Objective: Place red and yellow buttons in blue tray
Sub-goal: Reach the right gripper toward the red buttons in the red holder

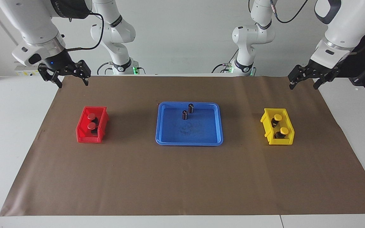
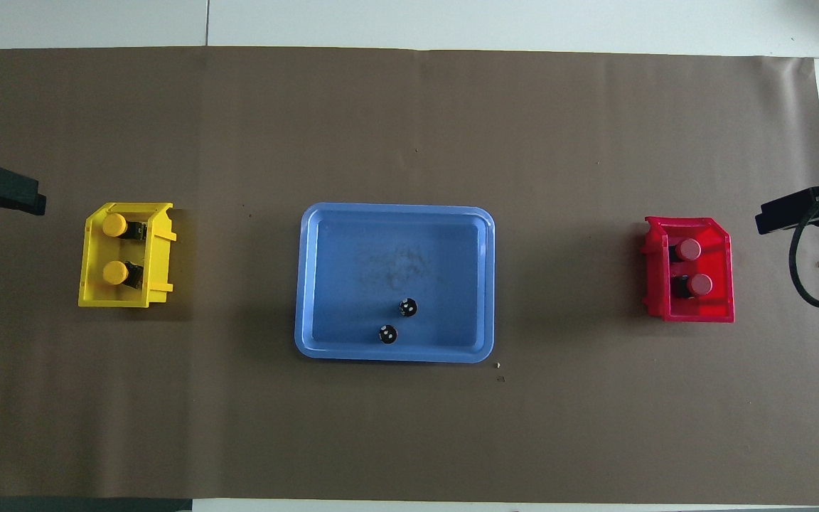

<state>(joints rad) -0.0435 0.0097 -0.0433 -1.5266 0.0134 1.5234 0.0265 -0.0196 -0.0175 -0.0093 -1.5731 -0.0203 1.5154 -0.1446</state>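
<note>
Blue tray (image 1: 169,139) at mid-table, holding two dark cylinders (image 1: 188,111) only. Red buttons (image 1: 91,121) lie in the red bin (image 1: 82,134), yellow buttons (image 1: 280,124) in the yellow bin (image 1: 289,137). Left gripper (image 1: 304,83) and right gripper (image 1: 72,83) hang open and empty, one above each end of the table.

White glossy arm links, black wrists, black cables.

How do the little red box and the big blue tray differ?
The red bin is small with tall walls; the blue tray is wide and shallow. The bin holds two red-capped buttons; the tray holds two dark cylinders without coloured caps. Both sit on the brown paper.
</note>
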